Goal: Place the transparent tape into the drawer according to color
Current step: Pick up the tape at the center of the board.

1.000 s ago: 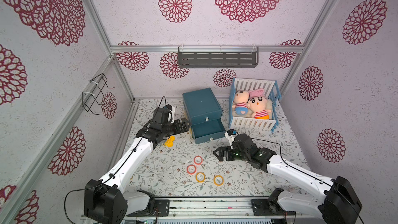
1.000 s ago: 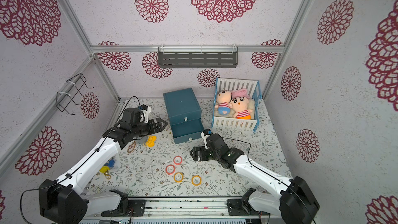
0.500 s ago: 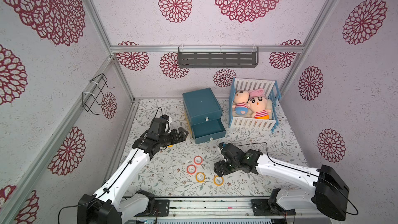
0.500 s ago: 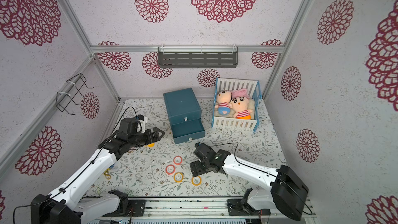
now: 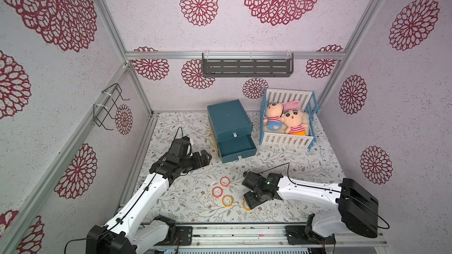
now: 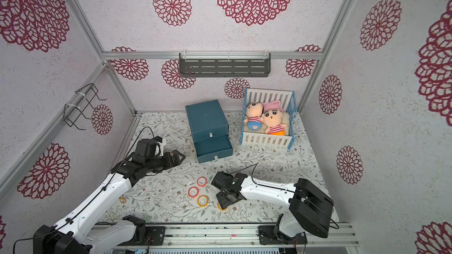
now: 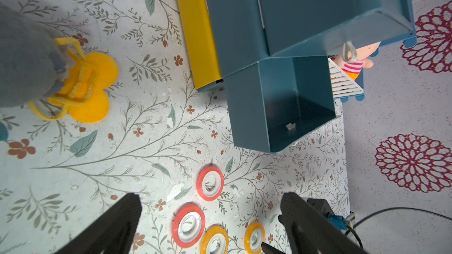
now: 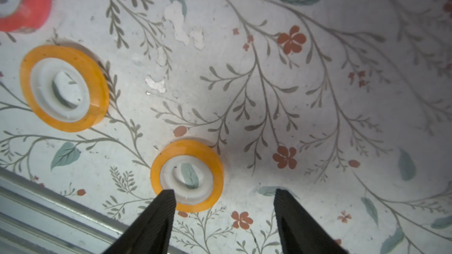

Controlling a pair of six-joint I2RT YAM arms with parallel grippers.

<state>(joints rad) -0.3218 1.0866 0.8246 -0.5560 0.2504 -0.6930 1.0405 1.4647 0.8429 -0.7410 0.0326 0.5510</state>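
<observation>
Clock is set on the top views, 12 at the back wall.

- **Left gripper** (image 5: 205, 158): at 9, above the floral mat (image 5: 188, 201), pointing toward 3. Its fingers (image 7: 115, 228) are spread wide with nothing between them.
- **Yellow toy** (image 7: 85, 86): seen only in the left wrist view, lying flat on the mat. It is near a yellow panel (image 7: 195, 32) on the cabinet's side.
- **Far red-orange ring** (image 5: 225, 181): flat on the mat around 6, well apart from the drawer.
- **Near red-orange ring** (image 5: 217, 192): just beside the far one, at its 7.
- **Free yellow ring** (image 5: 227, 200): just beside the near red-orange ring, at its 5. Nothing is on it, and both top views show it.
- **Teal cabinet** (image 5: 228, 117): at 12, with the top drawer shut. The lower drawer (image 5: 236, 146) is pulled out toward 6, and its inside shows in the left wrist view (image 7: 293, 108).
- **Right-hand yellow ring** (image 5: 244, 204): at 3 of the free yellow ring, flat on the mat and half hidden under the right gripper (image 5: 251, 204).
- **Right gripper:** tipped down over the mat at 5, jaws apart and clamping nothing. In the right wrist view one fingertip (image 8: 166, 199) overlaps that ring's rim (image 8: 186, 146), but I cannot tell if they touch. The other finger is over bare mat, clear of the ring.
- **Crib** (image 5: 286, 140): at 1–2, right of the cabinet, with two dolls (image 5: 274, 118) lying inside side by side.
</observation>
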